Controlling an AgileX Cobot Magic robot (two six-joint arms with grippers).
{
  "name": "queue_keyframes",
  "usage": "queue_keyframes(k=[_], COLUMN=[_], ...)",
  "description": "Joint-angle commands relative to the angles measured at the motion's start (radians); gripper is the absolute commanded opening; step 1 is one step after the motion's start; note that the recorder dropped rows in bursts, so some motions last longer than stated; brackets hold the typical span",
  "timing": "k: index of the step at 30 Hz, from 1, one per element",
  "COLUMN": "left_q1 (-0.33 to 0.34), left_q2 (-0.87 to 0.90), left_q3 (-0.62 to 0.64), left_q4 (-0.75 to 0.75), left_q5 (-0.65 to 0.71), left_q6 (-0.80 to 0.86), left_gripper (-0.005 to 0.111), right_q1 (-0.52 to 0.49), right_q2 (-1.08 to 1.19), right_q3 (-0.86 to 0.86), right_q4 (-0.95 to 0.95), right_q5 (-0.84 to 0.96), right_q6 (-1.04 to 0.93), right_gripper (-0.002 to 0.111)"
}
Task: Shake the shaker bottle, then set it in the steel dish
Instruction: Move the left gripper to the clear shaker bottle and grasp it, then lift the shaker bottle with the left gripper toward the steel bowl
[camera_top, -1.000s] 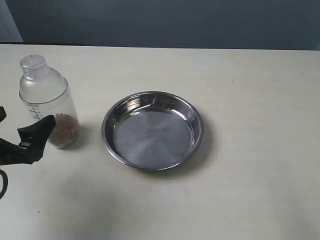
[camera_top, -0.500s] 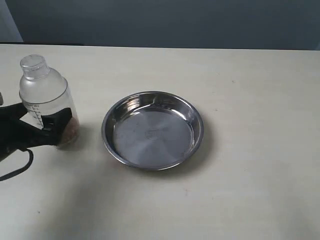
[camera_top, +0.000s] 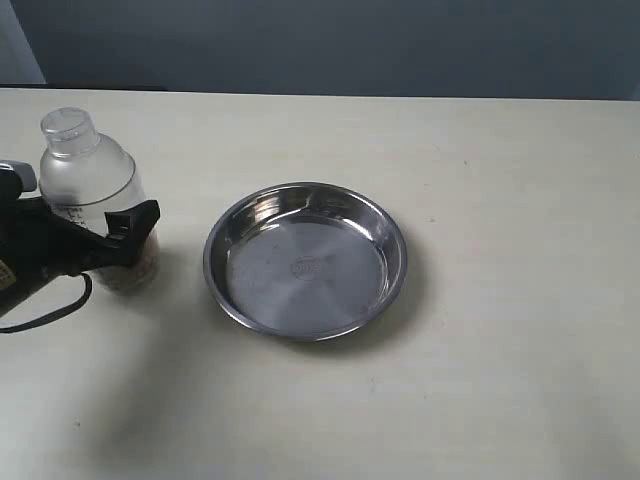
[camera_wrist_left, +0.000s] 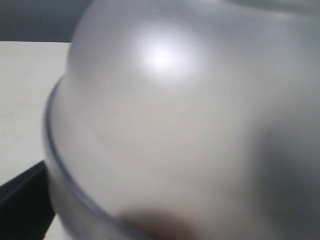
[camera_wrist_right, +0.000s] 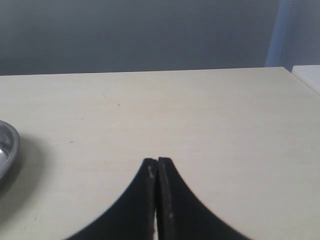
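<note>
Shaker bottle (camera_top: 90, 175) and steel dish (camera_top: 398, 262) share a pale table (camera_top: 500, 380). The dish lies near the middle. The bottle stands upright just left of it, not touching. The left gripper (camera_top: 128, 228) straddles the bottle's lower half, one black finger across its front; whether it squeezes, I cannot tell. The right gripper (camera_wrist_right: 157, 167) has its fingers pressed together, holding nothing.

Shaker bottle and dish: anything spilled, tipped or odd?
Nothing stands out. The shaker bottle stands upright, capped, pellets inside, with the left gripper around its lower body. The steel dish lies flat and empty.
</note>
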Motion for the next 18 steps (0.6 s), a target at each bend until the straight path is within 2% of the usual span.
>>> queue_keyframes(k=[1, 8, 18], left_q1=[-0.008, -0.008, -0.008], left_q2=[0.019, 0.019, 0.019], left_q3=[-0.013, -0.013, -0.013], left_q4=[-0.009, -0.06, -0.054], left_q5=[-0.019, -0.001, 0.019], left_q6=[0.003, -0.009, -0.028], left_gripper=[0.104, 0.104, 0.104], right_q1=[-0.004, -0.004, -0.004], right_q2=[-0.004, -0.004, -0.004], right_q3=[0.001, 0.001, 0.001], right_q4=[0.001, 0.001, 0.001], right_q5=[-0.013, -0.013, -0.013], right_q6=[-0.001, -0.001, -0.001], right_gripper=[-0.001, -0.001, -0.001])
